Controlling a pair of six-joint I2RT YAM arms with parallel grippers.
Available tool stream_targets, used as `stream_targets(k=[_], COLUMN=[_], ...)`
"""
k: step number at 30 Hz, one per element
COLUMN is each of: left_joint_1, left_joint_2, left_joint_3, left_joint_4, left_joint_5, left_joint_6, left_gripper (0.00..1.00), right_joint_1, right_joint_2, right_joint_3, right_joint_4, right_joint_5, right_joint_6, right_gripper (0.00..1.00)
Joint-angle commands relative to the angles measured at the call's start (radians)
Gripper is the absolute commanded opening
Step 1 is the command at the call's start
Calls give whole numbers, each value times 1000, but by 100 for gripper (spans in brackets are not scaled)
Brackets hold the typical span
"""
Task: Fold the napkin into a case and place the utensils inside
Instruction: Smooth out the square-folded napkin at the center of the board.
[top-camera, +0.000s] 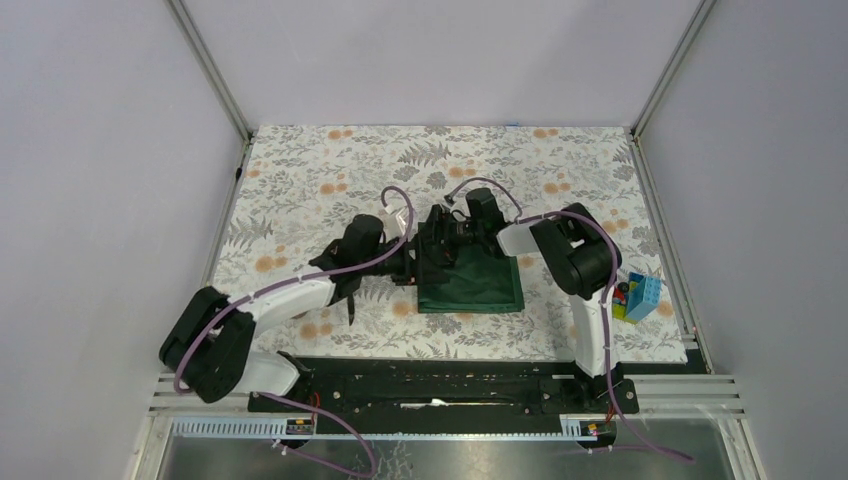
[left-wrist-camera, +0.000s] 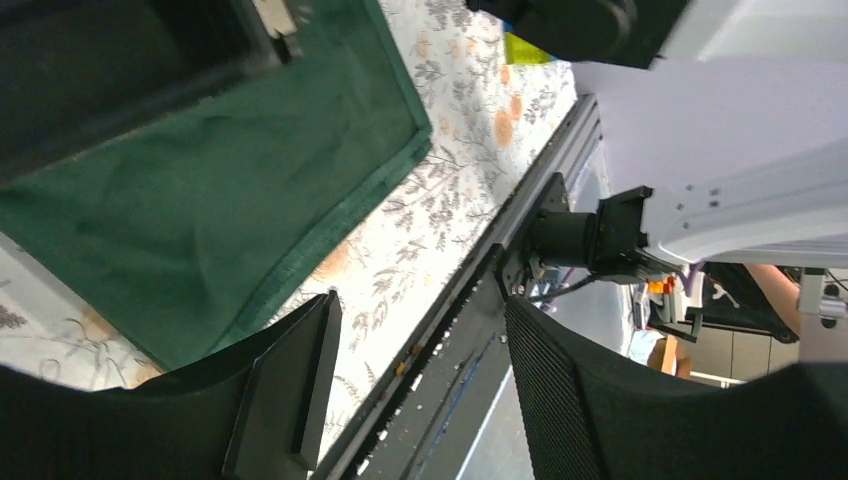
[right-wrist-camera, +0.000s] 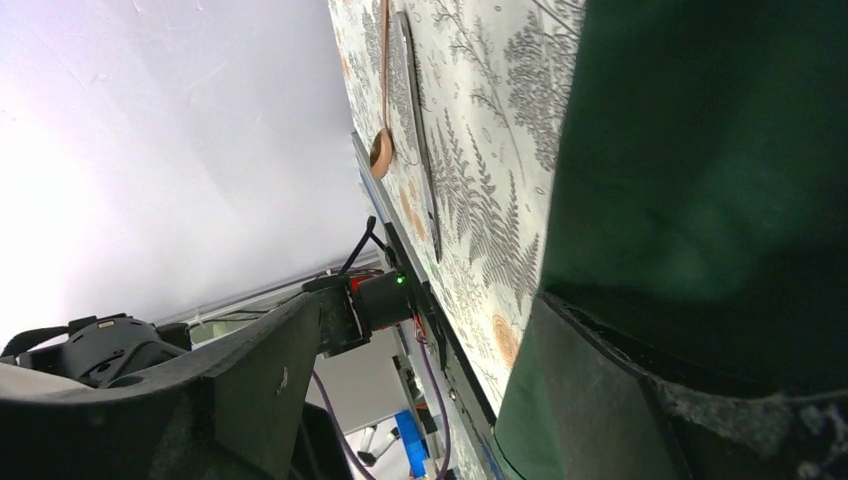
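Note:
The dark green napkin (top-camera: 470, 285) lies as a folded rectangle on the floral tablecloth (top-camera: 330, 170), mid-table. It also shows in the left wrist view (left-wrist-camera: 200, 200) and the right wrist view (right-wrist-camera: 700, 170). My left gripper (top-camera: 412, 262) is over the middle of the napkin's left edge; its jaws (left-wrist-camera: 420, 300) stand wide open with nothing between them. My right gripper (top-camera: 447, 232) is at the napkin's far edge, open (right-wrist-camera: 428, 300), with cloth lying against one finger (right-wrist-camera: 620, 400). The copper spoon (right-wrist-camera: 383, 100) and black knife (right-wrist-camera: 418, 130) lie side by side on the tablecloth; in the top view my left arm hides them.
Bright toy blocks (top-camera: 635, 297) sit at the right edge of the tablecloth. A black rail (top-camera: 440, 380) runs along the near edge by the arm bases. Metal frame posts and grey walls close in the back and both sides.

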Motion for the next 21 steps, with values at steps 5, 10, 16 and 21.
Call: stream_targets(k=[5,10,16,21], left_joint_1=[27,28,28,27], left_joint_2=[211,282,306,311], left_joint_3=[32,-8,-108,-180], left_joint_4=[81,154,210,267], left_joint_5=[-38,-37,-50,-47], left_joint_6=[61,44,25,-2], left_gripper=[64,62,61,60], right_joint_1=[24,22,19,-3], right_joint_2=[22,82,177,232], right_joint_3=[81,106,219,301], right_joint_4=[-14,-18,-104,-146], right_joint_5=[11,15,14,8], right_joint_6=[-13,-28,-90,-115], right_gripper=[84,84,84,84])
